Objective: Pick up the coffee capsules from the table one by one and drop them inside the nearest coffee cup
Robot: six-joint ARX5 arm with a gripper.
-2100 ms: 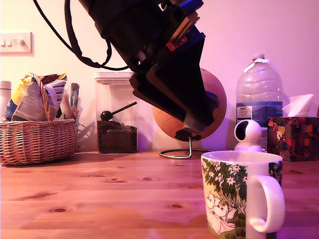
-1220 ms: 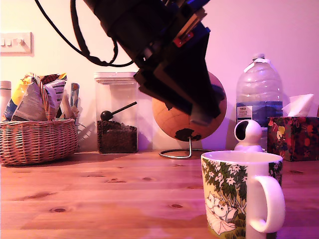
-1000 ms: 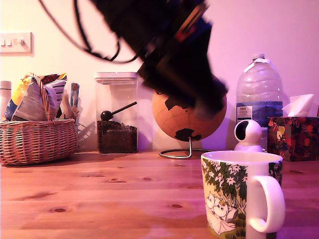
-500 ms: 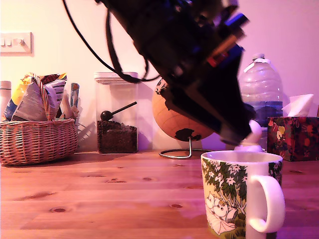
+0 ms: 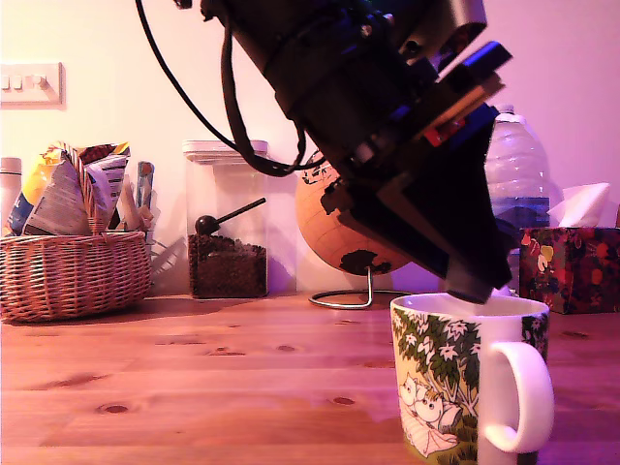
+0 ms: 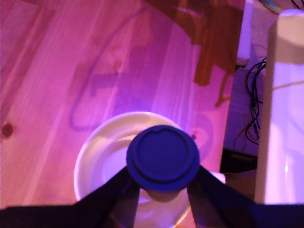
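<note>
A: Exterior view first. Count?

B: One coffee cup (image 5: 472, 376) at the exterior view's right, standing on the table (image 5: 194, 387). One black arm, its gripper (image 5: 469, 287) tip just above the cup's rim. One capsule shows from this side. Behind: one wicker basket (image 5: 73, 273), one clear canister (image 5: 228, 221), one globe (image 5: 341, 237), one water bottle (image 5: 516, 179), one tissue box (image 5: 572, 267).

A: Surface and room?

B: Warm pine with grain and dark knots. Pale wall behind, one switch plate (image 5: 31, 83) at the exterior view's left.

A: Contents?

B: Basket stuffed with packets. Canister holds dark coffee beans in its lower part, with a black scoop stuck in. A white tissue sticks out of the box. Cup's inside is hidden from this angle.

A: Wrist view?

B: One coffee capsule (image 6: 163, 158), dark blue and round, clamped between the two fingers (image 6: 113, 192) of the gripper (image 6: 163, 187). It hangs directly over the cup (image 6: 95, 161) mouth. One cup only; what shows of its inside is plain white. Wood (image 6: 57, 71) around it carries the arm's shadow and one knot
</note>
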